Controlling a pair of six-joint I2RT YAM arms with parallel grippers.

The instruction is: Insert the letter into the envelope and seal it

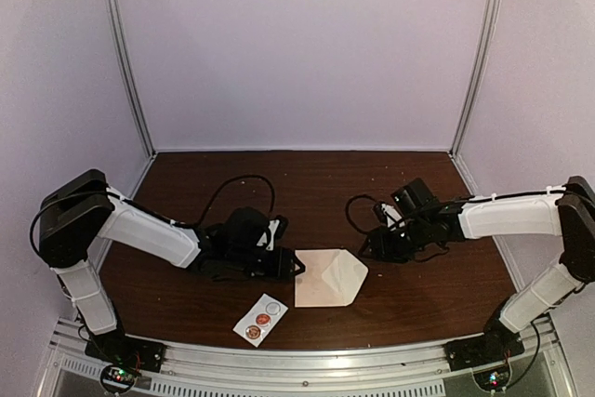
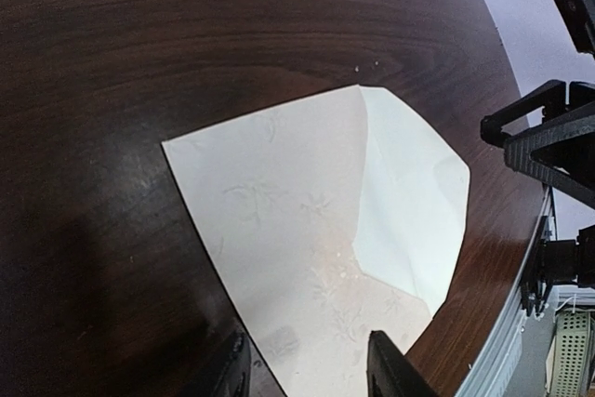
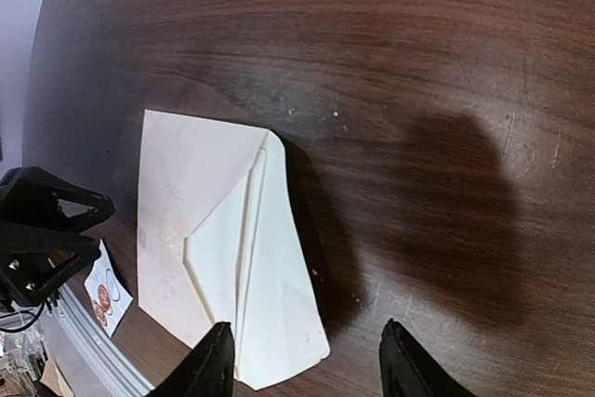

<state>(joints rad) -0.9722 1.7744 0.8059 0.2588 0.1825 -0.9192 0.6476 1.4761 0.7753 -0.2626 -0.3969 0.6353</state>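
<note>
Envelope [image 1: 321,278]: lies on the table [image 1: 214,183] between the two arms, toward 6 o'clock from the table's centre.
Flap [image 2: 409,202]: on the envelope's 3 o'clock side, not pressed down. It looks half-raised, with shadow beside it.
Letter: cannot tell whether it is inside.
Left end effector [image 2: 309,364]: at the envelope's 9 o'clock edge, jaws partway apart over the paper, clamping nothing.
Right end effector [image 3: 307,341]: just off the flap's tip, jaws apart and empty.
Risk, sliding: a push on the flap toward 9 o'clock could shove the unpinned envelope along.
Risk, buckling: a finger catching the flap's edge could crumple it.
Risk, reopening: a lightly creased flap may lift again.
Sticker strip [image 1: 260,319]: at the envelope's 7 o'clock, where a sliding envelope could disturb it.
</note>
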